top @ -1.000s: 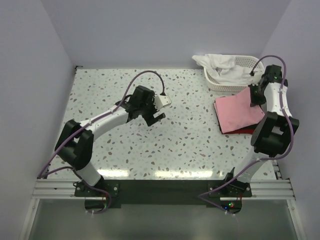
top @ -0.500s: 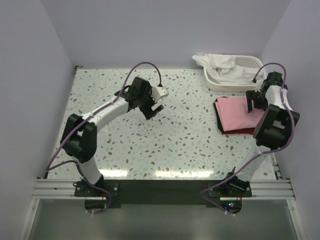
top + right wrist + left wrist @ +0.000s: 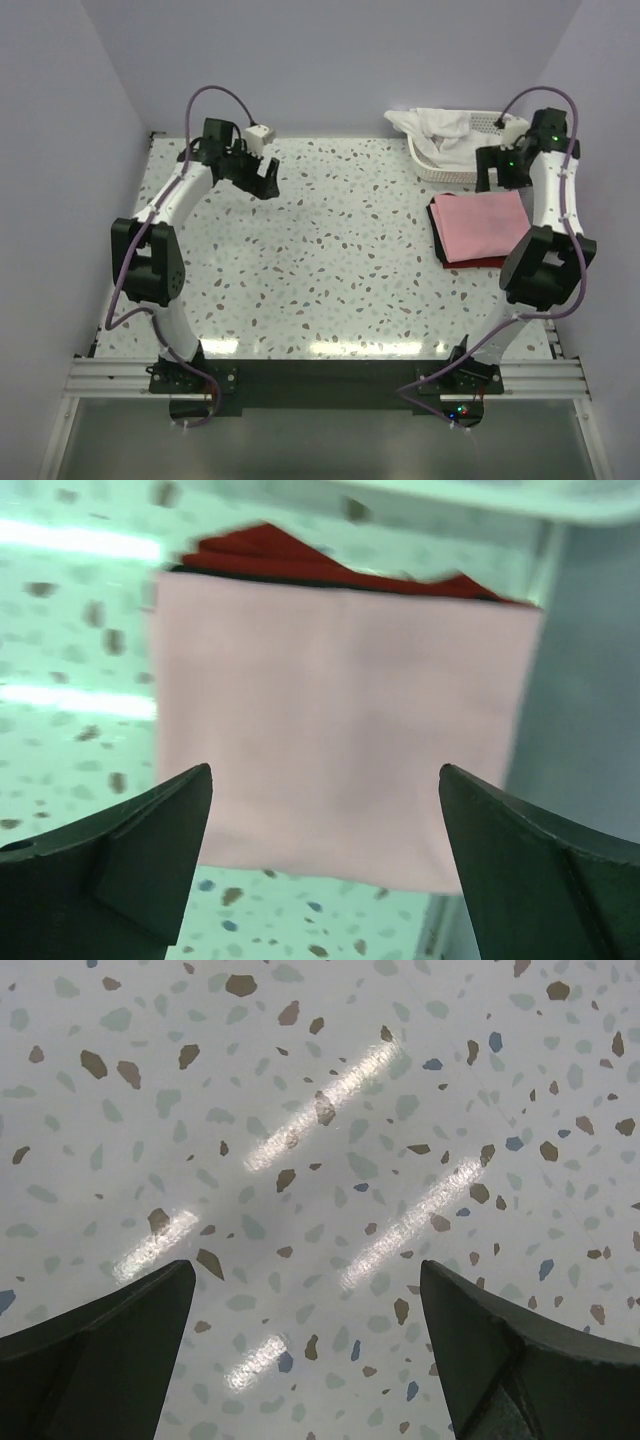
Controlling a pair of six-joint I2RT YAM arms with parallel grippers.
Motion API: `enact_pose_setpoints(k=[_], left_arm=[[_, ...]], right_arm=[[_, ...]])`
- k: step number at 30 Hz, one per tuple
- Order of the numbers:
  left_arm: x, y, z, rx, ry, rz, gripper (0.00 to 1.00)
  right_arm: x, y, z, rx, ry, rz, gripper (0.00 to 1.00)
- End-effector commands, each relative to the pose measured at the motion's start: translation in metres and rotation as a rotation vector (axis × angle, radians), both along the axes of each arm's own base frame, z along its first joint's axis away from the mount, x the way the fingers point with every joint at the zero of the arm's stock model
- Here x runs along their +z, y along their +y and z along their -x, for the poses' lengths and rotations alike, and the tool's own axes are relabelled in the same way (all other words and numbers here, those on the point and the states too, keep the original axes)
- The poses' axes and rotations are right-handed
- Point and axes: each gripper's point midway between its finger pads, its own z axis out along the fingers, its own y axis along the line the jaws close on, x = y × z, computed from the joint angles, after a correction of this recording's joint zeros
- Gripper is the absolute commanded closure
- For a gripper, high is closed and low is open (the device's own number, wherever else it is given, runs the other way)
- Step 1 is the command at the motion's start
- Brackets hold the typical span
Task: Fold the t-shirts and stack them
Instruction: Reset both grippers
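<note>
Since a second ago the pink t-shirt (image 3: 480, 225) has been let go and now lies flat and folded on top of the stack, squarer than it was. It sits at the right side of the desk (image 3: 350, 260), just in front of the basket (image 3: 497, 122). A red t-shirt (image 3: 487, 263) shows as a strip under its near edge, with a thin dark layer between the two. A crumpled white t-shirt (image 3: 440, 128) fills the basket and hangs over its rim.

The right end effector (image 3: 495, 168) has lifted off the stack and hovers over its far edge, jaws wide with nothing between them. The left end effector (image 3: 262, 178) has swung back to the far left part of the desk, also wide and empty above bare speckled surface.
</note>
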Motion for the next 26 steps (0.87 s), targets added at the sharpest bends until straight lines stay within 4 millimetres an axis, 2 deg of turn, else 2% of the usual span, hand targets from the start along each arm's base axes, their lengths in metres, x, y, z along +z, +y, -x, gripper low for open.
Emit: enact_pose_setpoints(k=[1, 3, 4, 5, 6, 8, 9, 11, 12, 13, 14, 15, 16, 17, 18, 20, 22, 26], left_arm=[[0.023, 0.017, -0.006, 0.064, 0.08, 0.173, 0.0], [0.027, 0.04, -0.013, 0.123, 0.095, 0.224, 0.0], [0.028, 0.049, -0.015, 0.148, 0.102, 0.227, 0.0], [0.025, 0.059, -0.017, 0.185, 0.106, 0.21, 0.0], [0.021, 0.074, -0.016, 0.228, 0.113, 0.192, 0.0], [0.015, 0.089, -0.011, 0.233, 0.105, 0.123, 0.0], [0.004, 0.093, 0.0, 0.226, 0.141, 0.086, 0.0], [0.0, 0.104, 0.009, 0.23, 0.11, 0.016, 0.0], [-0.016, 0.106, 0.021, 0.233, 0.132, -0.01, 0.0], [-0.011, 0.112, 0.026, 0.23, 0.099, -0.042, 0.0], [-0.013, 0.113, 0.032, 0.228, 0.094, -0.054, 0.0], [-0.025, 0.114, 0.042, 0.232, 0.108, -0.063, 0.0], [-0.028, 0.114, 0.047, 0.224, 0.102, -0.077, 0.0], [-0.024, 0.113, 0.054, 0.217, 0.085, -0.088, 0.0], [-0.035, 0.111, 0.065, 0.208, 0.107, -0.105, 0.0], [-0.038, 0.101, 0.076, 0.165, 0.083, -0.166, 0.0], [-0.051, 0.089, 0.09, 0.12, 0.083, -0.216, 0.0], [-0.049, 0.076, 0.098, 0.095, 0.056, -0.214, 0.0]], right_arm=[[0.033, 0.105, -0.009, 0.179, -0.073, -0.152, 0.01], [0.039, 0.139, -0.02, 0.201, -0.136, -0.209, 0.01], [0.039, 0.17, -0.022, 0.252, -0.146, -0.236, 0.01], [0.039, 0.188, -0.024, 0.28, -0.157, -0.264, 0.01], [0.032, 0.22, -0.024, 0.33, -0.157, -0.287, 0.01], [0.019, 0.247, -0.023, 0.368, -0.146, -0.318, 0.01], [0.012, 0.268, -0.019, 0.406, -0.132, -0.326, 0.01], [-0.001, 0.286, -0.014, 0.432, -0.117, -0.336, 0.01], [-0.005, 0.302, -0.008, 0.468, -0.109, -0.336, 0.01], [-0.009, 0.307, -0.003, 0.481, -0.106, -0.33, 0.01], [-0.022, 0.311, 0.003, 0.488, -0.09, -0.323, 0.01], [-0.029, 0.318, 0.009, 0.506, -0.077, -0.315, 0.01], [-0.031, 0.318, 0.014, 0.51, -0.07, -0.312, 0.01], [-0.042, 0.319, 0.022, 0.521, -0.043, -0.302, 0.01], [-0.047, 0.321, 0.027, 0.529, -0.033, -0.29, 0.01], [-0.057, 0.319, 0.038, 0.539, -0.01, -0.276, 0.01], [-0.058, 0.32, 0.043, 0.551, -0.011, -0.266, 0.01], [-0.057, 0.318, 0.05, 0.557, -0.016, -0.243, 0.01]])
